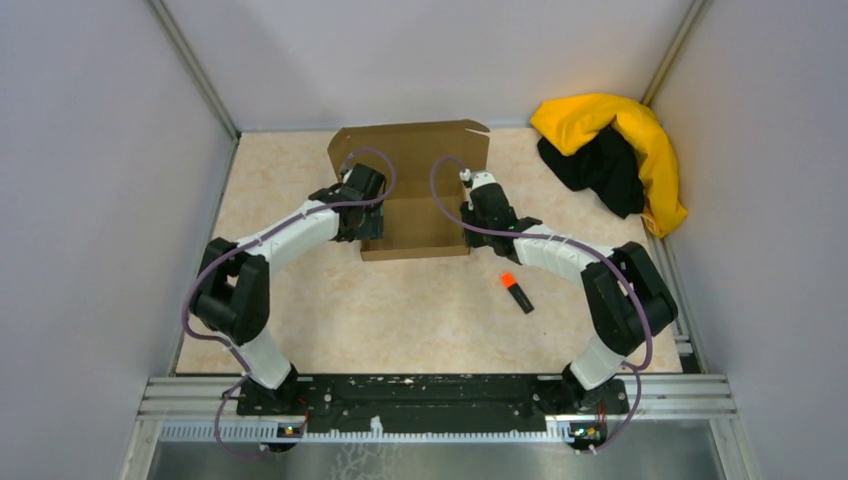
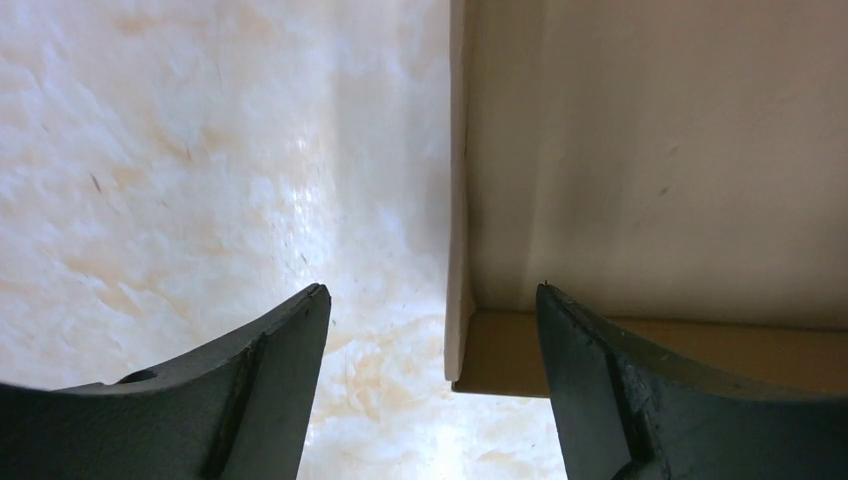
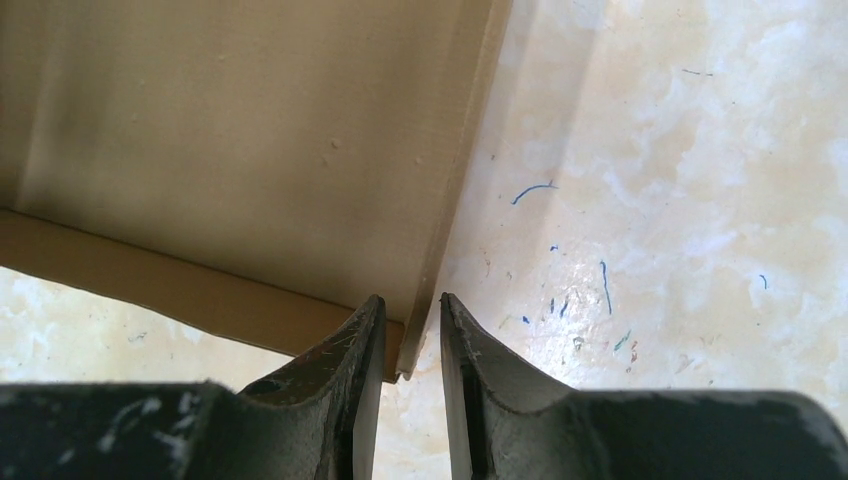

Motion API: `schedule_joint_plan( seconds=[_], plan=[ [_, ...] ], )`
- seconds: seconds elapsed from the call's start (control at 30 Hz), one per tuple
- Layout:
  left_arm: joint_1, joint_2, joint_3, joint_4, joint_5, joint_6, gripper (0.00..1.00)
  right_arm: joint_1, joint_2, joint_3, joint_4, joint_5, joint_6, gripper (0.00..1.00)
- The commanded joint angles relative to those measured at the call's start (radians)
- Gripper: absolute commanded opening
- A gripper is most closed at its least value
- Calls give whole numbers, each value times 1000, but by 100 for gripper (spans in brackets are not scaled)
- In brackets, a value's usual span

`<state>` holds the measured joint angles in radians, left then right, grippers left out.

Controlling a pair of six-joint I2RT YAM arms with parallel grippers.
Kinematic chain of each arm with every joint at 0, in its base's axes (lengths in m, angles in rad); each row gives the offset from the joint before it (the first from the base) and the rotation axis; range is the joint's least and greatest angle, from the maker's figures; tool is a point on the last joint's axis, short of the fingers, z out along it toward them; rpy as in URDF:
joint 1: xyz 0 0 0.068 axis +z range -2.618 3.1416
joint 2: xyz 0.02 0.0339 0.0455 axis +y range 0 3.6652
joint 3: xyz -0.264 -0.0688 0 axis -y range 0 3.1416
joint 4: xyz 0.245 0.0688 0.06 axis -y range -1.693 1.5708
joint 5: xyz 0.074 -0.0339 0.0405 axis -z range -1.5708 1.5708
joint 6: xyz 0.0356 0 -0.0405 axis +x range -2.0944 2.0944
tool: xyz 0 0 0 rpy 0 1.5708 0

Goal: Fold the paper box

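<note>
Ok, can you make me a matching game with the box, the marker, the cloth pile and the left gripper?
Things:
1 paper box
2 marker
3 cloth pile
4 left gripper

Matches:
A open wide
B far right corner of the table
C plain brown
D black with an orange cap

Pairs: 1-C, 2-D, 3-B, 4-A

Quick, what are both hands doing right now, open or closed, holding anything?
Left hand: open, straddling the paper box wall, gripping nothing.
Right hand: closed on the paper box's right wall.
</note>
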<state>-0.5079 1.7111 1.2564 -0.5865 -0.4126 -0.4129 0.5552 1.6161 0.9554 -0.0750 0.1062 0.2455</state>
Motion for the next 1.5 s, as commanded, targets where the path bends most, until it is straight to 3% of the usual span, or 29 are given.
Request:
schedule_joint_plan(
  seconds=[0.0, 0.47, 0.67, 0.8, 0.87, 0.97, 1.03, 1.23, 1.47],
  plan=[
    [-5, -11, -64, -16, 50, -53, 81, -9, -55, -5, 22, -22, -2, 27],
    [-10, 18, -162, 97, 55, -79, 53, -8, -55, -14, 24, -50, -3, 26],
    [-15, 44, -162, 113, 42, -83, 27, -8, -56, -16, 15, -42, -6, 26],
    [-21, 44, -162, 112, 41, -85, 22, -8, -63, -8, 3, -36, -9, 26],
    [-24, 36, -163, 113, 50, -84, 26, -9, -71, 6, -18, -30, -14, 26],
    [-26, 15, -164, 111, 62, -87, 53, -9, -84, 30, -52, -21, -23, 26],
    [-27, -9, -166, 119, 76, -86, 64, -8, -103, 37, -67, -7, -26, 26],
    [-27, -82, -145, 172, 137, -44, 73, -9, -209, 1, -102, 97, -25, 35],
    [-27, -212, -120, 178, 192, -10, 83, -11, -363, -134, -184, 75, -45, 66]
  ],
)
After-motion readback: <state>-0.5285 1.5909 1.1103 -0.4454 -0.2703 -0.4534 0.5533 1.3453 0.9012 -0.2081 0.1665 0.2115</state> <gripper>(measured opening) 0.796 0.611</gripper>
